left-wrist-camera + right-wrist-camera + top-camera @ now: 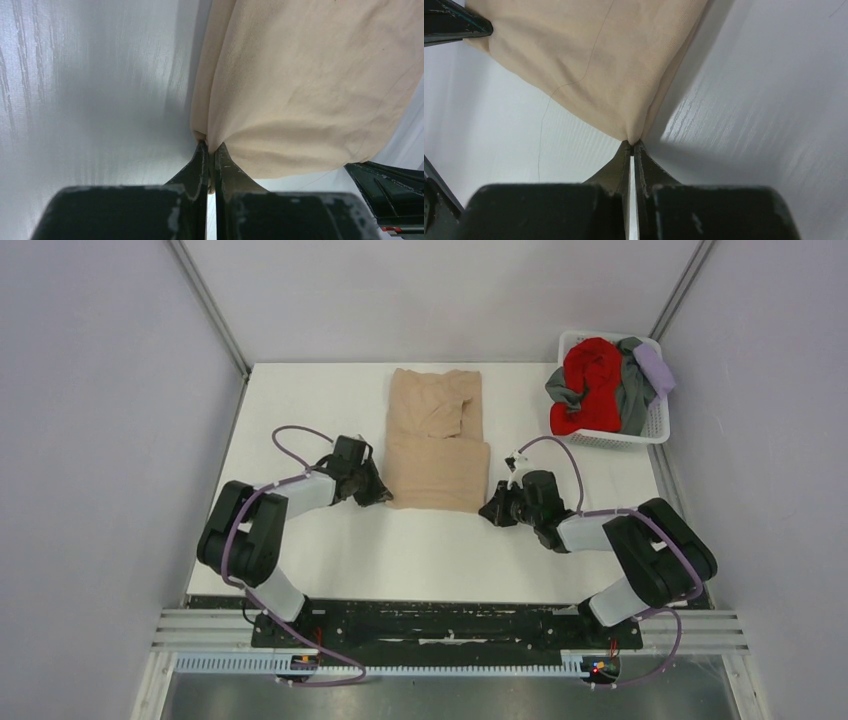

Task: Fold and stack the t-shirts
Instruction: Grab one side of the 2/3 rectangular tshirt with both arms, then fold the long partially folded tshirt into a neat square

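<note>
Your left pincer (210, 148) is pinched tight on the near left corner of the tan cloth t-shirt (437, 445). Your right pincer (632, 144) clamps its near right corner. The shirt lies folded mid-way across the white tabletop (420, 550), its far edge close to the back edge. The widest stretch of tabletop lies between the shirt and the arm bases. At the far right, a white plastic lattice basket (655, 430) holds a red t-shirt (590, 380), a grey t-shirt (632, 392) and a pale lavender t-shirt (655, 368), bunched so their outlines are unreadable.
</note>
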Tool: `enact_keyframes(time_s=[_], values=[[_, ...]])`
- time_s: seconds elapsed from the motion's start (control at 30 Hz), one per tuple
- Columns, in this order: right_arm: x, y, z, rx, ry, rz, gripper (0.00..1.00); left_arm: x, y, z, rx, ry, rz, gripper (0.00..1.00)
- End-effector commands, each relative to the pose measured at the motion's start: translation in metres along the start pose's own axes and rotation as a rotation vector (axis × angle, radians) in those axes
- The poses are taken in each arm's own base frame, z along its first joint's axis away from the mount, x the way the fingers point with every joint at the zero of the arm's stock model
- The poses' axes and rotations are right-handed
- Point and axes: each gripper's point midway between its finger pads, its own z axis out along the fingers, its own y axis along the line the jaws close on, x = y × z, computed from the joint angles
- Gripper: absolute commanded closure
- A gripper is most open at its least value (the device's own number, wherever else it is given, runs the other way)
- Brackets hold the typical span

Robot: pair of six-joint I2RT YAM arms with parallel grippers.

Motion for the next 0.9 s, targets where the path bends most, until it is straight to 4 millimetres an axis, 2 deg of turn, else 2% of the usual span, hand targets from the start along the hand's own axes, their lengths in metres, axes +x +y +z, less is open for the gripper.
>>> enact_keyframes(time_s=[0.0,0.13,0.33,0.43,0.57,0.73,0.87], values=[[-0.015,0.017,-0.002,-0.080,-0.051,-0.044,1.00,0.006,0.005,-0.008,0.001,-0.009,-0.004,0.98],[-0.026,0.039,-0.021,-0.158,-0.092,-0.074,1.00,0.013,0.001,-0.035,0.057,-0.040,-0.001,0.98],[-0.033,0.083,-0.063,-0.343,-0.120,-0.097,1.00,0.018,-0.012,-0.105,0.132,-0.111,0.036,0.98],[-0.046,0.111,-0.088,-0.448,-0.180,-0.133,1.00,0.018,-0.021,-0.142,0.203,-0.190,0.016,0.98],[-0.071,0.136,-0.114,-0.531,-0.270,-0.171,1.00,0.011,-0.031,-0.191,0.294,-0.330,-0.016,0.98],[-0.095,0.162,-0.132,-0.639,-0.346,-0.179,1.00,-0.002,-0.032,-0.226,0.323,-0.465,-0.049,0.98],[-0.105,0.170,-0.130,-0.691,-0.366,-0.131,1.00,-0.018,-0.026,-0.235,0.252,-0.529,-0.066,0.98]])
